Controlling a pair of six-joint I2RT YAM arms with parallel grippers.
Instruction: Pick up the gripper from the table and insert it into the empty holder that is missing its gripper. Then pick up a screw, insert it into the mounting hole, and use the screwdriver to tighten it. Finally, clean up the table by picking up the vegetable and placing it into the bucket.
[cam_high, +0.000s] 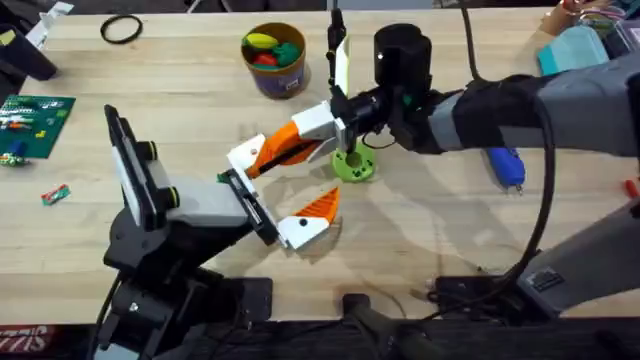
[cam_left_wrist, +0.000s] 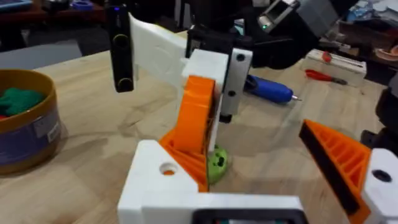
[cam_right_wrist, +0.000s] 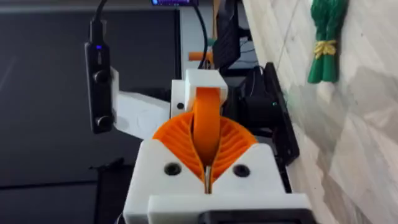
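My right gripper (cam_high: 335, 128) is shut on the gripper (cam_high: 285, 145), an orange wedge with a white end block, and holds it slanting above the table. The wedge's white block (cam_high: 245, 157) is at the free end of the holder (cam_high: 252, 208), the black bar on my left arm. The bar's other end carries a short orange-white finger (cam_high: 312, 212), well apart from the wedge. The blue screwdriver (cam_high: 507, 165) lies to the right. At the back stands the bucket (cam_high: 273, 55), with coloured pieces inside. A green bundled vegetable (cam_right_wrist: 326, 37) lies on the table.
A flat green disc with a hole (cam_high: 352, 165) sits on the table under the held wedge. A green board (cam_high: 35, 110) and a black ring (cam_high: 120, 28) lie at the left and back left. A teal box (cam_high: 575, 50) is at the back right.
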